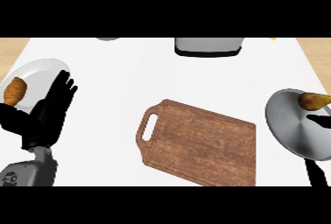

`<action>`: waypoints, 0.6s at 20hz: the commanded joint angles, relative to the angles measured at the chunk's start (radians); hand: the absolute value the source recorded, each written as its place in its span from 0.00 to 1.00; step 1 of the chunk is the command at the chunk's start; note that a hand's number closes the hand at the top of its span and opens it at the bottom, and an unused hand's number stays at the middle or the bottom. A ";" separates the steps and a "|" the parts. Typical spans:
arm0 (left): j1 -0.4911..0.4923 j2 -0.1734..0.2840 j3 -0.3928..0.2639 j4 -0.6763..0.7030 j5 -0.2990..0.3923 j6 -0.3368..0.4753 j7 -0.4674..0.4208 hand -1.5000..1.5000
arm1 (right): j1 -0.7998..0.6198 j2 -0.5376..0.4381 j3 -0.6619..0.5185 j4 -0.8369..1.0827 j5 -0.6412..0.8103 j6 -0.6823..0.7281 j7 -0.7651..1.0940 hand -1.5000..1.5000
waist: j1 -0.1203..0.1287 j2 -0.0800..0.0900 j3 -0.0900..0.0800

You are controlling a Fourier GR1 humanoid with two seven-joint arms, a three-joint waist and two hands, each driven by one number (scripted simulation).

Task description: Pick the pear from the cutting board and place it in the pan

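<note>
The brown pear [312, 101] lies inside the grey pan [294, 131] at the right edge, close to the pan's upper rim. A black strip [316, 173], which looks like the pan's handle, runs down from the pan. Only a small part of my right hand [321, 119] shows at the right edge. Its fingers reach straight out over the pan just below the pear and are not curled round it. The wooden cutting board [197, 142] in the middle has nothing on it. My left hand [51, 111] rests open at the left, fingers up.
A white plate [39, 74] with a croissant [15, 91] lies at the far left, partly behind my left hand. A grey appliance [208, 46] stands at the counter's back, and a small grey object [108, 38] is at the back left. Wooden floor shows past both sides of the counter.
</note>
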 commanded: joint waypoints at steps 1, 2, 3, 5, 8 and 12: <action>-0.018 0.023 0.041 0.030 0.032 -0.020 0.006 0.50 | 0.023 -0.016 -0.112 -0.012 -0.165 0.072 -0.097 0.00 | -0.014 -0.002 -0.001; 0.002 0.016 0.023 0.029 0.015 -0.024 -0.012 0.50 | 0.026 -0.008 -0.133 -0.016 -0.201 0.095 -0.095 0.00 | -0.013 -0.003 -0.001; -0.006 0.000 0.019 0.029 0.004 0.005 0.001 0.50 | 0.019 -0.054 -0.170 -0.010 -0.251 0.166 -0.109 0.00 | -0.018 -0.003 0.000; -0.010 -0.033 -0.013 0.015 -0.030 0.038 -0.009 0.50 | 0.117 -0.031 -0.224 -0.002 -0.325 0.218 -0.192 0.00 | -0.031 -0.005 0.000; 0.038 0.014 0.036 0.008 0.016 -0.020 -0.028 0.50 | 0.189 -0.104 -0.281 -0.056 -0.424 0.399 -0.183 0.00 | -0.029 -0.007 -0.002; 0.041 -0.003 0.016 0.013 -0.002 -0.013 -0.040 0.50 | 0.323 -0.127 -0.358 -0.022 -0.540 0.587 -0.309 0.00 | -0.031 -0.005 -0.001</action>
